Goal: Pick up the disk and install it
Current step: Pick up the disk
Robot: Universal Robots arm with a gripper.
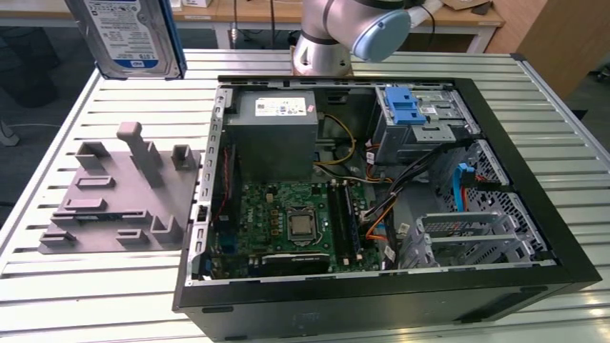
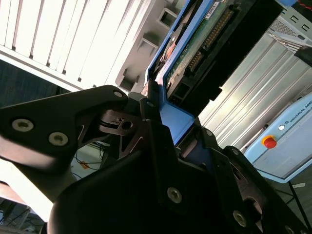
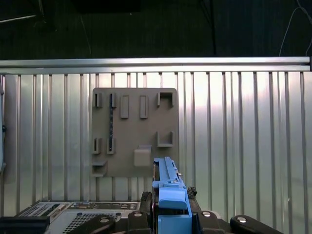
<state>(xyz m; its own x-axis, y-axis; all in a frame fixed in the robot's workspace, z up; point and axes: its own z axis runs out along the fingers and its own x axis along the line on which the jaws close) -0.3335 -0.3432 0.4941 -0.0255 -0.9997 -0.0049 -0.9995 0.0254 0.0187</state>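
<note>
The open computer case (image 1: 381,304) worries me: its wall or cables could snag the disk (image 1: 128,36), which hangs high over the grey fixture plate (image 1: 114,193), well apart from the drive bay (image 1: 419,114). The gripper (image 2: 168,114) is clamped on its blue end rail; the disk juts out beyond it.

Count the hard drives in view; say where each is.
1. The disk hangs clamped in the gripper, above the table at the exterior view's upper left. The case may hide more in its bays.
</note>
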